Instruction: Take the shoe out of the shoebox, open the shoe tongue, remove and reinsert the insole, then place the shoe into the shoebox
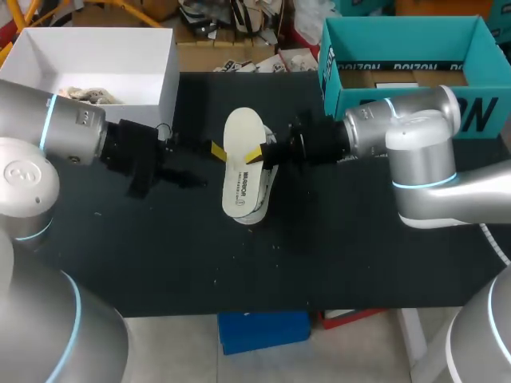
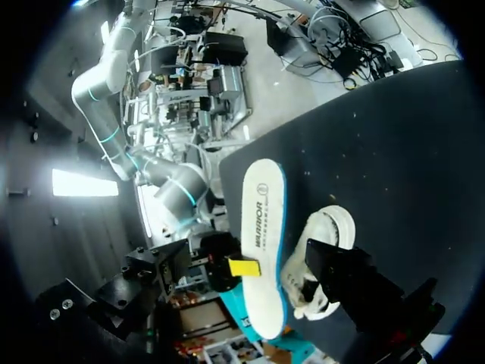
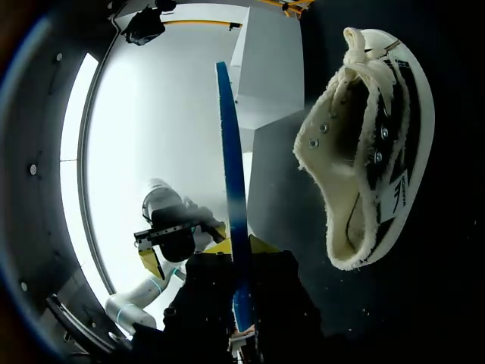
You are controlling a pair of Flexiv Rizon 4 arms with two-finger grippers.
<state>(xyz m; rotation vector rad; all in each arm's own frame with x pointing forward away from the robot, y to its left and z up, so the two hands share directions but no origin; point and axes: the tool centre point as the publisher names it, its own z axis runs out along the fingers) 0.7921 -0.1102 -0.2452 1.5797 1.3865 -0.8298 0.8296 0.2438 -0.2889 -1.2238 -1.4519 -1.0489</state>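
Right gripper (image 1: pixel 235 152) pinches the insole (image 1: pixel 243 128) (white top, blue underside) beside the shoe (image 1: pixel 259 206) on the table (image 1: pixel 359 263).

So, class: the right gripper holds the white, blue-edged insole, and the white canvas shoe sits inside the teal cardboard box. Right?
No. The right gripper holds the white, blue-edged insole, but the white canvas shoe lies on the black table, as the left wrist view shows.

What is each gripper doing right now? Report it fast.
Left gripper: jaws open, holding nothing.
Right gripper: jaws closed on the insole.
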